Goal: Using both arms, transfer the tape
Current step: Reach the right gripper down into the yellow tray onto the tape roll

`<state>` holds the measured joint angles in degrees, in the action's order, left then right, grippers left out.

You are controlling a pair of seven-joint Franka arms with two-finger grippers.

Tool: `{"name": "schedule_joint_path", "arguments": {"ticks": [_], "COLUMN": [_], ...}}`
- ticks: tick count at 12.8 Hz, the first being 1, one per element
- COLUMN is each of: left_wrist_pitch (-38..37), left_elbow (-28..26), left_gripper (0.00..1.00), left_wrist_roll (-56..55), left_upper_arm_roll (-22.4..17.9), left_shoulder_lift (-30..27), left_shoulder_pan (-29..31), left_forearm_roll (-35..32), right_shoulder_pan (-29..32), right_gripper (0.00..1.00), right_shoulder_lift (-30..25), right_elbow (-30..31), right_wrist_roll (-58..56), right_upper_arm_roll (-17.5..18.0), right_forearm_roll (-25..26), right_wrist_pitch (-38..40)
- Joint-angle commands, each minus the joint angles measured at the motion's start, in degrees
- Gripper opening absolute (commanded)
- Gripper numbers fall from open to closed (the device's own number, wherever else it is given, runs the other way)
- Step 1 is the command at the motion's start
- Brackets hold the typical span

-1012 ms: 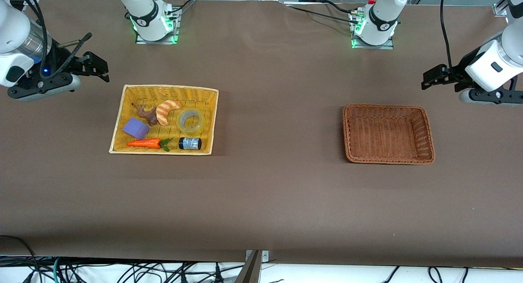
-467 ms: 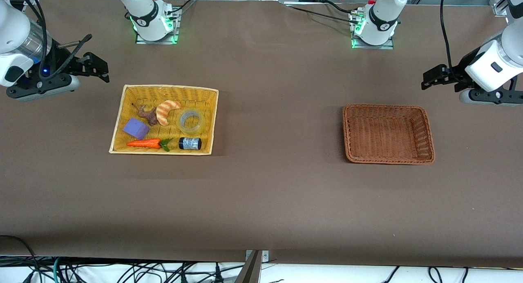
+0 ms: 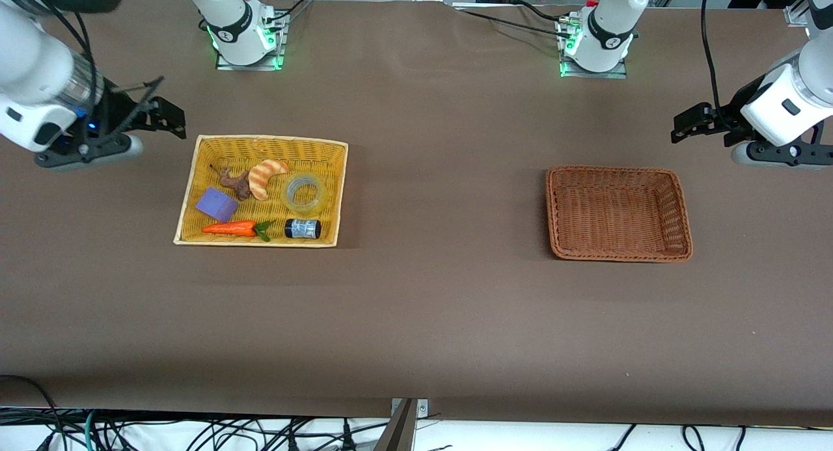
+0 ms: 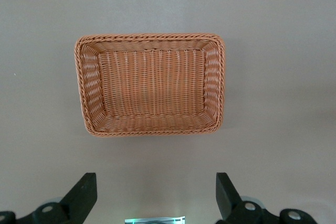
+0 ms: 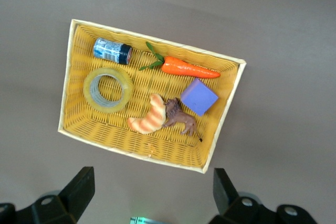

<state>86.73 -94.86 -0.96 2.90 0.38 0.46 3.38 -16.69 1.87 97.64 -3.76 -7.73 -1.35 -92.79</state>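
Glossy clear tape (image 3: pixel 305 193) in a woven yellow basket (image 3: pixel 333 191). Brown wicker basket (image 3: pixel 617 254). Matt brown counter (image 3: pixel 429 308).

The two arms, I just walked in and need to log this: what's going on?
Nothing is held yet. The tape lies flat in the yellow basket with the toys. The right gripper, fingers open, hangs over the table beside that basket. The left gripper, also open, waits over the table at the left arm's end, near the brown basket.

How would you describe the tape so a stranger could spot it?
Find the yellow basket toward the right arm's end of the table. The tape lies flat inside, beside the croissant. It is the only clear yellowish ring with a wide hole.
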Motion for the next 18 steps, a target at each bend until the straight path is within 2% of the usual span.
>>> {"name": "schedule_joint_path", "arguments": {"ticks": [1,3,6,12,16,17,18], "left_wrist_pitch": [0.5,0.5,0.5,0.5,0.5,0.5,0.5], "left_elbow": [0.0,0.0,0.0,-0.1,-0.1,-0.1,-0.1], "left_gripper": [1.0,1.0,1.0,1.0,1.0,1.0,1.0], "left_wrist_roll": [1.0,1.0,1.0,1.0,1.0,1.0,1.0], "left_upper_arm_roll": [-0.3,-0.3,-0.3,-0.3,-0.3,-0.4,-0.4], "left_shoulder_lift": [-0.1,-0.1,-0.1,-0.1,0.0,0.0,-0.1], "left_shoulder_pan": [-0.1,-0.1,-0.1,-0.1,0.0,0.0,0.0], "left_forearm_roll": [1.5,1.5,1.5,1.5,1.5,1.5,1.5], "right_shoulder_pan": [-0.2,-0.2,-0.2,-0.5,-0.6,-0.6,-0.7], "right_gripper": [1.0,1.0,1.0,1.0,0.99,0.91,0.74], "right_shoulder_lift": [-4.8,-6.2,-4.5,9.6,15.3,16.2,16.8], "right_elbow": [14.4,24.5,35.1,36.4,36.7,36.6,36.6], "right_wrist_roll": [3.2,7.5,12.8,13.5,14.6,14.9,15.4], "right_upper_arm_roll": [2.4,5.1,9.1,10.1,10.4,10.5,10.5], "right_forearm_roll": [-0.6,-0.6,-0.6,-0.5,-0.5,-0.5,-0.5], "right_wrist_pitch": [-11.7,-21.9,-37.8,-56.1,-62.0,-63.1,-63.6]}}
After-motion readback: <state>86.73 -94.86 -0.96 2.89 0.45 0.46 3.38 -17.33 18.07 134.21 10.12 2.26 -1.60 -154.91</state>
